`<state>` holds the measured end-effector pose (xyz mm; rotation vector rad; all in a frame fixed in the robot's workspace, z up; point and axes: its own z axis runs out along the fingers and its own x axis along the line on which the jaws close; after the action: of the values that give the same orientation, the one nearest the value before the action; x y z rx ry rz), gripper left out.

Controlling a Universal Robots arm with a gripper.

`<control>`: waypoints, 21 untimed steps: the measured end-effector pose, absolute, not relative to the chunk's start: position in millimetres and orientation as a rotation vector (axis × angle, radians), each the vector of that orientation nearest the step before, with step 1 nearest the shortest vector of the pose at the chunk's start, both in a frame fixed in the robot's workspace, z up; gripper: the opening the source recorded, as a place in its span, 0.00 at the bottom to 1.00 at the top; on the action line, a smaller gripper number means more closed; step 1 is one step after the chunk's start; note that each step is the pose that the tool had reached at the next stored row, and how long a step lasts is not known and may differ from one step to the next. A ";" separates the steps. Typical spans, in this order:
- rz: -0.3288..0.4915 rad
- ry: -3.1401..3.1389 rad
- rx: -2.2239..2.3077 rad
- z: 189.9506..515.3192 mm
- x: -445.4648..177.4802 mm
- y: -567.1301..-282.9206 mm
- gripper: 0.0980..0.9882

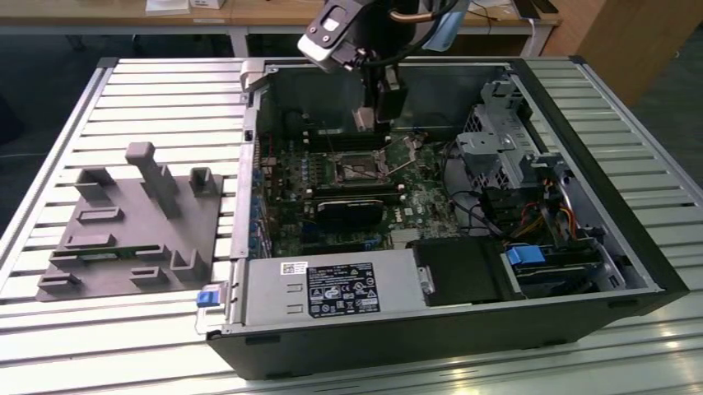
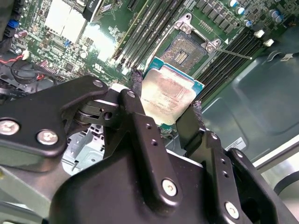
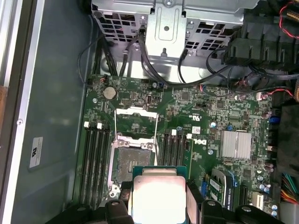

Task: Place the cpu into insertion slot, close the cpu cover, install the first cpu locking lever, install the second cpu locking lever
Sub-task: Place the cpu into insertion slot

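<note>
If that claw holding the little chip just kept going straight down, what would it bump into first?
Probably the open insertion slot; the cpu in the gripper would touch first. Depth is unclear, so it might land just beside it.

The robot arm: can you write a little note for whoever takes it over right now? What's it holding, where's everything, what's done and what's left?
The gripper is shut on the cpu, gripping it by its edges and hovering close to the slot.
The slot is empty, and the cover is flipped open beside it.
Done: the cpu is in the grip.
Left: the cpu is not in the slot, the cover is not closed, and the levers are not installed.
</note>
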<state>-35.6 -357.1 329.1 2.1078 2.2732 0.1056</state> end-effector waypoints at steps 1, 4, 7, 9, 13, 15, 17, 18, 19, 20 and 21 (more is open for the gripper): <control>0.105 2.270 2.111 328.8 -35.6 -357.0 0.50; 0.105 2.260 2.121 327.6 -35.6 -356.7 0.50; 0.105 2.250 2.132 326.5 -35.6 -356.4 0.50; 0.105 2.243 2.138 325.7 -35.6 -356.2 0.50; 0.104 2.230 2.152 324.1 -35.7 -355.7 0.50; 0.104 2.224 2.157 323.2 -35.6 -355.5 0.50; 0.104 2.223 2.159 322.2 -35.6 -355.3 0.50; 0.104 2.223 2.158 321.6 -35.6 -355.3 0.50; 0.104 2.225 2.157 321.1 -35.6 -355.3 0.50; 0.104 2.229 2.153 320.7 -35.6 -355.3 0.50; 0.104 2.232 2.149 320.1 -35.7 -355.2 0.50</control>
<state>-35.7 -355.2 320.1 2.1492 2.2324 0.1044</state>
